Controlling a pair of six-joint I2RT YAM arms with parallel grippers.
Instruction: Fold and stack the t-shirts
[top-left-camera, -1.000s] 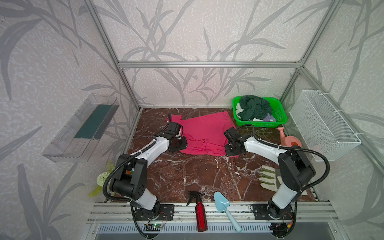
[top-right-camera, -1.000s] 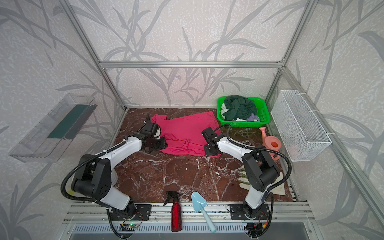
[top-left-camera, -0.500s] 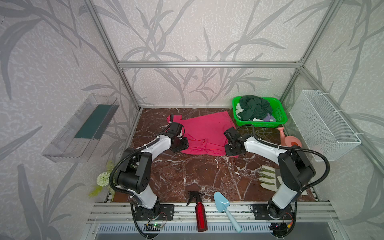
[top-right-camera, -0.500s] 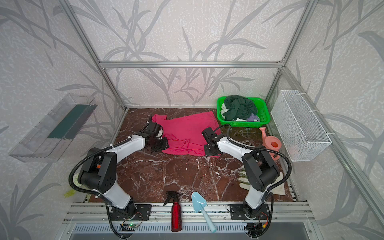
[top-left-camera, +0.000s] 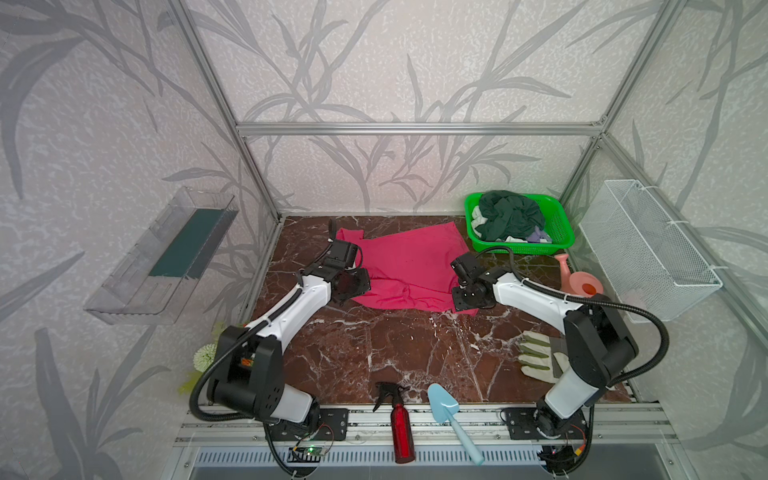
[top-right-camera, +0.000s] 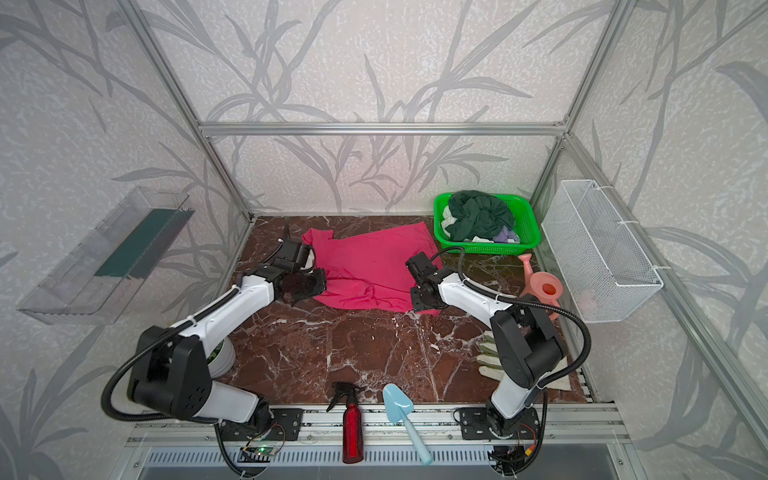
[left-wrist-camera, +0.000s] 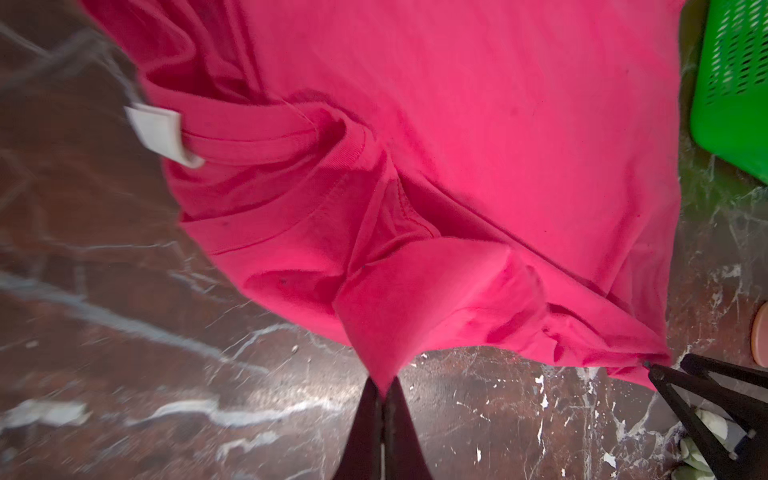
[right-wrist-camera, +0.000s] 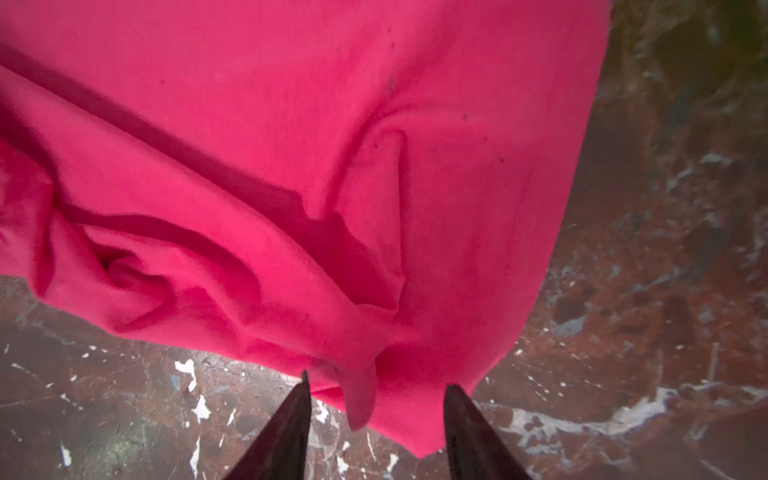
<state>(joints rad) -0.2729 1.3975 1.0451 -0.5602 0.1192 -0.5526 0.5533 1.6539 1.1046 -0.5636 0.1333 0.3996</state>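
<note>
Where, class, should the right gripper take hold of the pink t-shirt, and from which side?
Take the near right corner of the pink t-shirt, coming in low from the front of the table. The cloth there bunches into a raised fold between the right gripper's open jaws; the left gripper pinches the near left edge.

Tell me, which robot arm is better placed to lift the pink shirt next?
Probably the left. The left gripper is shut on the edge of the pink shirt, so it can lift at once. The right gripper stands open, with cloth lying unclamped between its jaws.
</note>
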